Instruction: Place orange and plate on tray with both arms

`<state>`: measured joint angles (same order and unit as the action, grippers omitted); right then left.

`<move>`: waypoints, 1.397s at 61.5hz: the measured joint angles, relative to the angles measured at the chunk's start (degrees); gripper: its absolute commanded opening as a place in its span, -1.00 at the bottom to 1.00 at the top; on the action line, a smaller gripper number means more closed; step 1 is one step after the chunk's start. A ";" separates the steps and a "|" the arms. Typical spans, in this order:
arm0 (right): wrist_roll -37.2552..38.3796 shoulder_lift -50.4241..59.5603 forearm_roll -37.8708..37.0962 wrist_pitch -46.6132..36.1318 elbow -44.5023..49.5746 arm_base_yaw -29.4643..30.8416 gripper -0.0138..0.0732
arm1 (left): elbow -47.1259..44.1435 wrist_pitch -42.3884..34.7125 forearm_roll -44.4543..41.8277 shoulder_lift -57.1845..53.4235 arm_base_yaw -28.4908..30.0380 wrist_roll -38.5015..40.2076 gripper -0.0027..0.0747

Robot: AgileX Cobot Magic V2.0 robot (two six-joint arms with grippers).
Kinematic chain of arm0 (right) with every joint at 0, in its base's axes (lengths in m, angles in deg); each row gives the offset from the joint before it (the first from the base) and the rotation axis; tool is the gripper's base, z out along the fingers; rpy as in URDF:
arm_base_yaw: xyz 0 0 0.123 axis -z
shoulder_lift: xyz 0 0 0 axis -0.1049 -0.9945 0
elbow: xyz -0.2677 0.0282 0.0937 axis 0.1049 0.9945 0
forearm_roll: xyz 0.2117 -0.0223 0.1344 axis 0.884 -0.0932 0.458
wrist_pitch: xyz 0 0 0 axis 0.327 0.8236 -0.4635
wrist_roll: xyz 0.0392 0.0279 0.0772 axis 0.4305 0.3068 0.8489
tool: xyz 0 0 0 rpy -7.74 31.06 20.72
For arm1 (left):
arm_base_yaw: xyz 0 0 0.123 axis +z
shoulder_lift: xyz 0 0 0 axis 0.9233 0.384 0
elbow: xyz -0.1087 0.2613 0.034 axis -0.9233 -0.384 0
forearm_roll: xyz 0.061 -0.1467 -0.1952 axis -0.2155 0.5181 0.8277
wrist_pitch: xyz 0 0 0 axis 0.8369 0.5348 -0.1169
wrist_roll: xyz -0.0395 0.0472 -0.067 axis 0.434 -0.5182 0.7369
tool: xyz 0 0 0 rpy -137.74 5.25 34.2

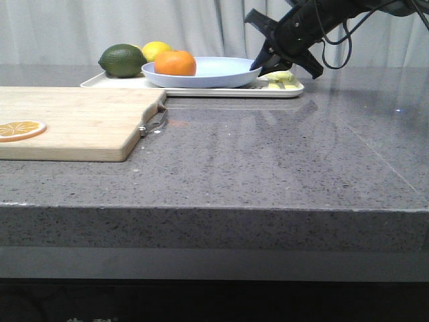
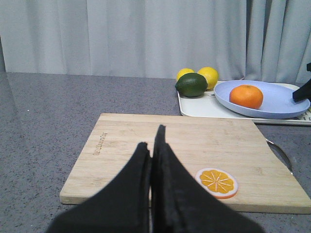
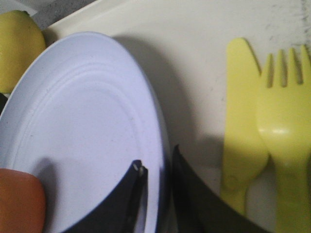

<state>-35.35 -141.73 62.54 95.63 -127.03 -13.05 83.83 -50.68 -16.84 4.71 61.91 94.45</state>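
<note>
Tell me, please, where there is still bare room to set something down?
Most of the cutting board is bare, apart from the orange slice near one corner. The tray is crowded: plate with orange, lime, lemons, plastic cutlery beside the right gripper.

Tray (image 1: 201, 92): crowded; pale blue round plate (image 1: 201, 72) with whole orange fruit (image 1: 175, 63) fills middle, dark green lime (image 1: 123, 60) and yellow lemon (image 1: 156, 49) at left end.
Tray right end: blocked by right gripper (image 1: 263, 64) on plate rim, yellow plastic knife (image 3: 242, 141) and fork (image 3: 286, 131) beside.
Near left: covered by light wooden cutting board (image 1: 74, 121) with flat orange slice (image 1: 21, 129).
Grey counter (image 1: 281, 154) right of board: open.
</note>
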 measured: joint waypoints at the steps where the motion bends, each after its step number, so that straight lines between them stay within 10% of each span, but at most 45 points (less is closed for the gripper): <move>1: 0.00 0.00 0.10 0.00 0.00 0.00 0.01 | 0.00 0.00 0.00 0.00 0.00 0.00 -0.98; 16: 0.00 1.86 -0.13 6.13 0.00 0.49 0.11 | 0.00 0.00 0.00 0.00 0.00 0.00 -0.98; 37: 0.00 11.82 -11.82 18.08 -1.79 1.34 -0.86 | 0.00 0.00 0.00 0.00 0.00 0.00 -0.98; 63: -5.25 17.56 -16.21 19.13 -2.14 1.34 -0.84 | -0.13 -0.10 0.00 0.00 0.00 0.00 -0.98; 86: -11.89 41.63 -25.98 19.13 31.39 1.34 -0.84 | -0.13 -0.10 0.00 0.00 0.00 0.00 -0.98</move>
<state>-47.24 -100.10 36.55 114.76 -95.63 -11.71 83.70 -50.79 -16.84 4.71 61.91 94.45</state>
